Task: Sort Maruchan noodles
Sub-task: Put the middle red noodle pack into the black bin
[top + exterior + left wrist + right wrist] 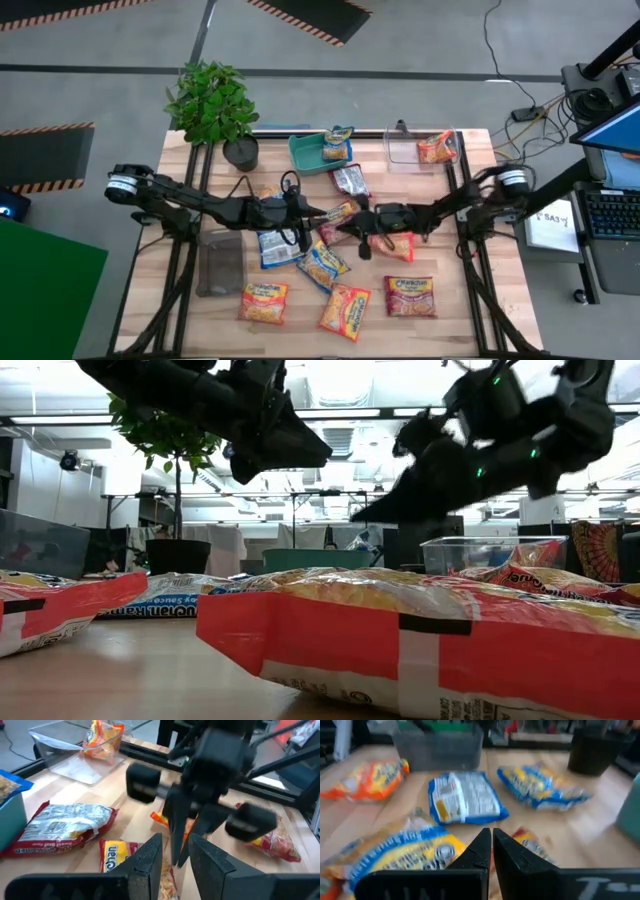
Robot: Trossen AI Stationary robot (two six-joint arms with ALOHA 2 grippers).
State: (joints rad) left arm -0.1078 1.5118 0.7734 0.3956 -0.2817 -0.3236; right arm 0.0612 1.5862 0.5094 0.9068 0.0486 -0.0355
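Several Maruchan packets lie flat on the wooden table: a blue-and-white one, a blue-and-yellow one, orange ones and red ones. My left gripper is nearly shut above the table's middle, over an orange-yellow packet; it also shows in the left wrist view. My right gripper faces it, fingers shut and pointing mostly sideways. In the low view both grippers hang clear above the packets, the left and the right.
A teal tray at the far edge holds a blue packet. A clear bin to its right holds an orange packet. Another clear bin stands at the left. A potted plant stands at the far left corner.
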